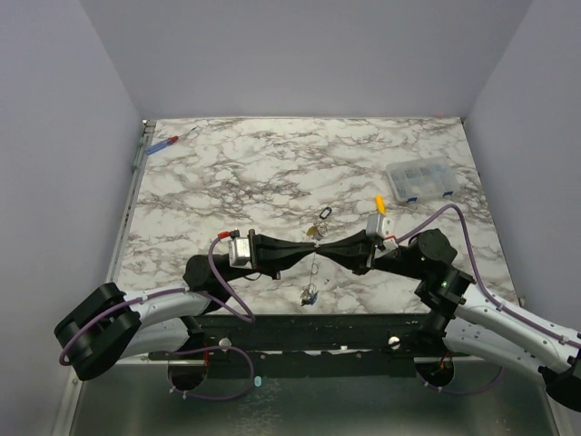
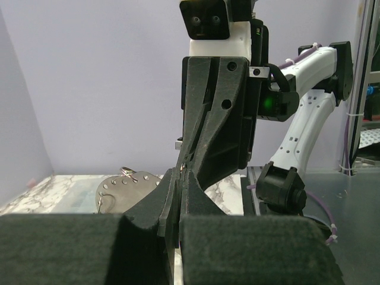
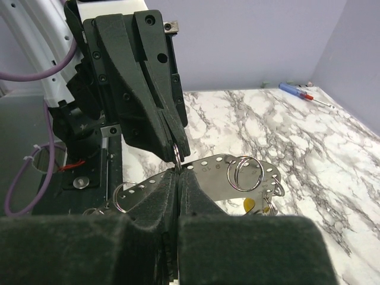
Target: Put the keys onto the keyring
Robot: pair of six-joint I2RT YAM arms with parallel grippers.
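Screwdriver: a red-and-blue-handled screwdriver (image 1: 163, 143) lies at the far-left corner of the marble table (image 1: 272, 173). It is at about 10 o'clock from the two claws and well apart from them.

Left gripper: the left gripper (image 1: 307, 247) extends from 9 o'clock and meets the other claw tip to tip over the near middle of the table. Its fingers (image 2: 151, 209) are pressed together. In the right wrist view their tips nip a small split ring (image 3: 177, 157) that stands just above the plate's rim.

Keyring: the keyring (image 3: 209, 176) shows as a flat silver plate with a row of holes along its edge, held between the two claws. From above it is seen edge-on, a thin line running from 12 to 6 o'clock through the meeting point. More split rings (image 3: 244, 173) sit in its holes.

Keys: a yellow-capped key (image 1: 312, 232) is just at 12 o'clock of the pinch, against the plate. A small bunch with a blue cap (image 1: 309, 295) is at 6 o'clock, at the plate's near end. Whether the bunch rests on the table cannot be told.

Right gripper: the right gripper (image 1: 325, 248) extends from 3 o'clock. Its fingers (image 3: 153, 197) are closed together on the plate's rim, right under the left claw's tips.

Box: a clear plastic compartment box (image 1: 419, 180) lies at 2 o'clock, well apart from the claws.
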